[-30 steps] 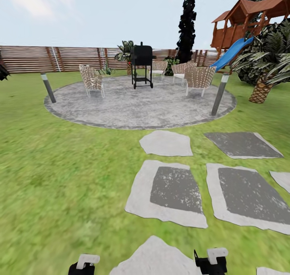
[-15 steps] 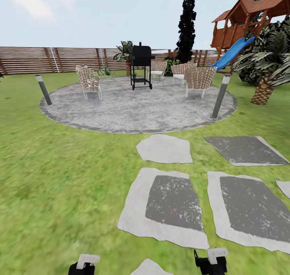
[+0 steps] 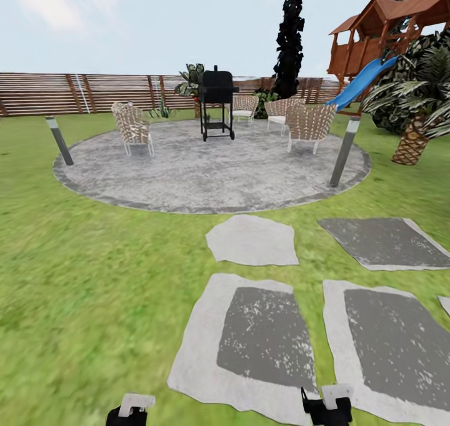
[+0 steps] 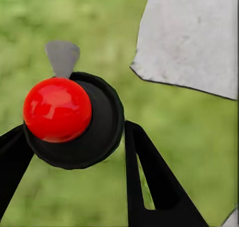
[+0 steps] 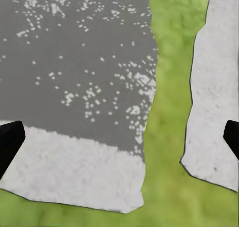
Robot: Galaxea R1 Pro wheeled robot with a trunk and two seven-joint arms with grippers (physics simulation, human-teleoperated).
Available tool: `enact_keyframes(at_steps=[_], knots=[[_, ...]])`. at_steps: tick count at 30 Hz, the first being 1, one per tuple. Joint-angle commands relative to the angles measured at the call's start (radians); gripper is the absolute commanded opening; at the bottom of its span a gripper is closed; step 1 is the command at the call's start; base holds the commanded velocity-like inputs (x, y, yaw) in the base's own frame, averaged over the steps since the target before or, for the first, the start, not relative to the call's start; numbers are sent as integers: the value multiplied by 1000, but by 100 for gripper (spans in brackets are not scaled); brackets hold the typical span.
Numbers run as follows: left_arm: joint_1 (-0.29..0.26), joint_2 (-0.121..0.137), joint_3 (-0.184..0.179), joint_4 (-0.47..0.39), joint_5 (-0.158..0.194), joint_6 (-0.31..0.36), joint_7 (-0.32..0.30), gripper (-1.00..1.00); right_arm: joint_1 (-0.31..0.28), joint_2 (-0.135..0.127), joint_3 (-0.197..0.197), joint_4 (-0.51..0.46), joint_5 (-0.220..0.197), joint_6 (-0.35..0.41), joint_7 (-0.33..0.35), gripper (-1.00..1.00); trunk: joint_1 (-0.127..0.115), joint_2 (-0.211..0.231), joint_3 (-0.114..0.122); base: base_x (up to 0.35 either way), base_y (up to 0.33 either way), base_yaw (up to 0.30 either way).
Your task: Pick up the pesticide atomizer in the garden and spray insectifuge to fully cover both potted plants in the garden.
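The robot stands on the lawn [image 3: 94,276] of the garden and looks toward the round paved patio [image 3: 212,170], with the grey stepping stones [image 3: 253,240] just in front of it and the wooden fence [image 3: 81,92] far behind. On the patio there are a black grill [image 3: 217,101] and some wicker chairs [image 3: 132,126]; a play tower with a blue slide [image 3: 362,79] stands at the right. The task is already under way: the pesticide atomizer is in the left gripper and the robot is carrying it toward the patio, but I cannot make out either of the two potted plants for sure. Small green plants near the fence are too far to identify. The left gripper [image 3: 128,411] and the right gripper [image 3: 331,404] hang low in the head view. In the left wrist view the left gripper [image 4: 74,182] has its dark fingers [image 4: 149,187] spread apart over grass, with a red ball on a black round part between them, and it holds the pesticide atomizer. In the right wrist view the right gripper [image 5: 119,137] has its jaws wide, with only the tips at the edges, above a stepping stone, and it is empty. So what is left to do is to get to the plants and to spray both.
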Motion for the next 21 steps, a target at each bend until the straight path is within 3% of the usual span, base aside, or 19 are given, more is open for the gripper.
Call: enact_keyframes(at_steps=[1,21], knots=[[-1,0,-7,1,10,-3,-3,-100,-1,0,-6,1,11,-3,-4,100,0,0,-1,323,-114,0],[-1,0,-7,1,10,-3,-3,-100,-1,0,-6,1,11,-4,-4,100,0,0,-1,323,-114,0]])
